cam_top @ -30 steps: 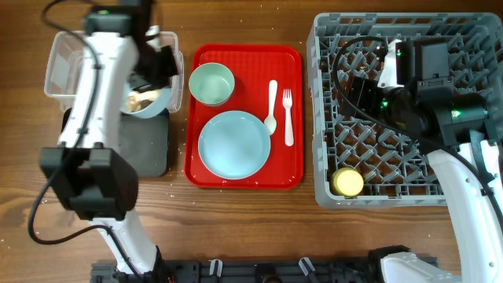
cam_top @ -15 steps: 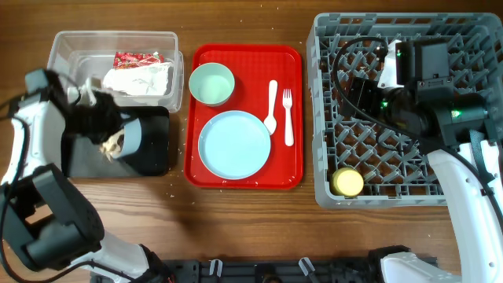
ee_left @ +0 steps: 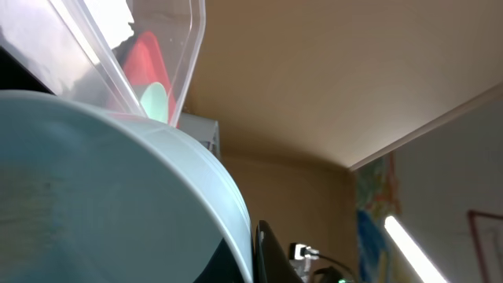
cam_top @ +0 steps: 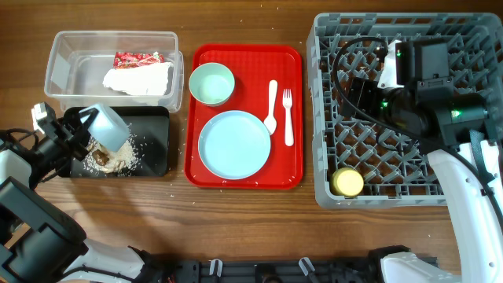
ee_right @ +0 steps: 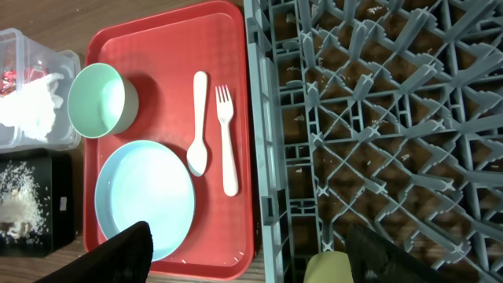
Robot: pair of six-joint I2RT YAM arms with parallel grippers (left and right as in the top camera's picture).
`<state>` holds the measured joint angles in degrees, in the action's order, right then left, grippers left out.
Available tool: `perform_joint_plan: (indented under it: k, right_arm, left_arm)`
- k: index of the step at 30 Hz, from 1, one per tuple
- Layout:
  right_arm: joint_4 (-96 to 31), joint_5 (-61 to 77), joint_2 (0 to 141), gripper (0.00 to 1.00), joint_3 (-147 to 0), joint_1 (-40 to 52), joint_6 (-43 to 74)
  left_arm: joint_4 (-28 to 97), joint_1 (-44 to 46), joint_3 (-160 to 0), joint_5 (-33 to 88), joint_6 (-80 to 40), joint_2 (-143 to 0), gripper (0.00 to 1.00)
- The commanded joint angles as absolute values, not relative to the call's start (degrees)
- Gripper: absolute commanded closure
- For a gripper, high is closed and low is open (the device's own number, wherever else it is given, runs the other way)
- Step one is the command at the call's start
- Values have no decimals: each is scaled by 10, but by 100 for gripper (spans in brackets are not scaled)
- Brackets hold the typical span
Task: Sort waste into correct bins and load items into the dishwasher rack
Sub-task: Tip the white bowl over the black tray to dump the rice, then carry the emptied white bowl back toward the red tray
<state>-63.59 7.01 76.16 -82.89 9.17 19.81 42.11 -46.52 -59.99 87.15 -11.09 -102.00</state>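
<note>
My left gripper (cam_top: pixel 88 132) is shut on the rim of a pale blue-green bowl (cam_top: pixel 108 126), held tipped over the black tray (cam_top: pixel 157 118). The bowl fills the lower left of the left wrist view (ee_left: pixel 94 189). Whitish-brown food scraps (cam_top: pixel 118 157) lie in the black tray. The clear tub (cam_top: pixel 67 55) holds the red wrapper (cam_top: pixel 135 58) and the white napkin (cam_top: pixel 138 77). The second bowl (cam_top: pixel 211 83), the light blue plate (cam_top: pixel 233 143), the spoon (cam_top: pixel 272 106) and the fork (cam_top: pixel 288 116) lie on the red serving tray (cam_top: pixel 244 55). My right gripper (ee_right: pixel 247 251) is open and empty over the rack (cam_top: pixel 464 35), which holds the yellow cup (cam_top: pixel 346 181).
Crumbs are scattered inside the black tray. The rack's left wall (ee_right: pixel 263 118) stands close beside the red tray's right edge. Bare table lies along the front edge.
My left arm has swung from beside the clear tub down to the black tray with the bowl. The bowl is now tipped and scraps lie in the tray. The right arm has not moved.
</note>
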Motion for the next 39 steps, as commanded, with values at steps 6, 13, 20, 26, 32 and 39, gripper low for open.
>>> perform_joint_plan:
  k: [6,13,20,26,32,39]
  right_arm:
    - [-631,80,755,20,-838,89,197]
    - [-626,79,755,20,-838,89,195]
    - [-645,80,757,16,-838,89,188]
    - [-648,79,756,16,-838,89,180]
    - [-645,79,756,16,-838,89,180]
    - [-643,79,759,16,-838,91,166]
  left_arm:
    - [378,-467,-599,888,-178,-1013,96]
    - [286,-401,-600,845,-281,-1012,96]
    - [229,-326,-601,783,-382,-1009,96]
    - [75,-208,-602,682,-518,-928,96]
    - [-66,-8,-692,552,-526,-879,96]
    - [64,179,-779,246,-339,-880,96]
